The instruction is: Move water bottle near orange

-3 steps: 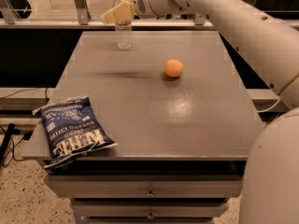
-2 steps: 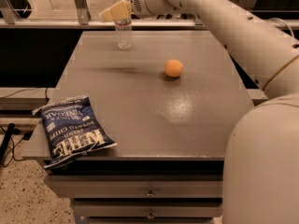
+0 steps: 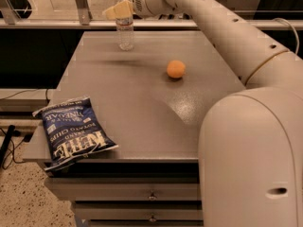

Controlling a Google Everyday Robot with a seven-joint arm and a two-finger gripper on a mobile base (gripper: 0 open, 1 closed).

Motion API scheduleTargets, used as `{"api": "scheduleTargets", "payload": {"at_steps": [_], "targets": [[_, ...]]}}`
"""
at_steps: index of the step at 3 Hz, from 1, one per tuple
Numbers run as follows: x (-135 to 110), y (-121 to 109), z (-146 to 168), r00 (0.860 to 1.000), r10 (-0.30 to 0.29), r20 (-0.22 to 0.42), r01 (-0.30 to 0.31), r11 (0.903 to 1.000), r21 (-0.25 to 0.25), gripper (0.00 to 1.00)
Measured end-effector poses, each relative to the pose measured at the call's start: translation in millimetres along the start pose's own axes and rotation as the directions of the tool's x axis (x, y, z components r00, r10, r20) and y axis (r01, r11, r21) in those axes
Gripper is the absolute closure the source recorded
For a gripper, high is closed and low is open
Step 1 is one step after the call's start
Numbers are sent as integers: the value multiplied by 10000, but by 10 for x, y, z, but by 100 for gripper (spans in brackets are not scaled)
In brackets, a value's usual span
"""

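Near the back edge of the table, left of centre: my gripper [image 3: 118,10] is hovering at the upper part of the water bottle [image 3: 126,34], level with its neck and shoulder, just under the white cap. The tan tip of the gripper is overlapping the bottle's left side from this angle. Whether the gripper is spread or clamped on the bottle, I cannot tell.

The water bottle is standing upright on the grey table [image 3: 118,98], close to the back edge and left of centre. Its clear ribbed lower body is showing below the gripper, and its base is resting on the tabletop.

The orange [image 3: 175,69] is sitting alone on the table, to the right of the bottle and nearer the camera. The two are apart, with bare tabletop lying between them.

My arm [image 3: 227,27] is stretching in from the right, crossing above the back right part of the table. Its big white lower section is filling the near right of the view.

Near left: a blue chip bag [image 3: 71,131] is lying flat at the front left corner, its left side hanging over the table edge. It is well apart from both the orange and the bottle.

Under the tabletop, drawer fronts with small handles [image 3: 151,196] are showing. Dark cables [image 3: 9,145] are trailing over the speckled floor at the left.
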State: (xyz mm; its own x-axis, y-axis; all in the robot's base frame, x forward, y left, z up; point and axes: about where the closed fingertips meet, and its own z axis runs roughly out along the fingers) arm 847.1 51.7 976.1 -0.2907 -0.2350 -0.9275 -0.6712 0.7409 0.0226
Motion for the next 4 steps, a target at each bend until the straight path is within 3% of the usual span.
{"api": "scheduleTargets", "payload": {"at_steps": [1, 3, 4], "targets": [[33, -115, 86, 9998, 171, -53, -170, 9997, 175, 0], [44, -41, 298, 9985, 542, -107, -544, 9984, -177, 41], [-12, 24, 243, 9982, 577, 151, -572, 9979, -302, 73]]}}
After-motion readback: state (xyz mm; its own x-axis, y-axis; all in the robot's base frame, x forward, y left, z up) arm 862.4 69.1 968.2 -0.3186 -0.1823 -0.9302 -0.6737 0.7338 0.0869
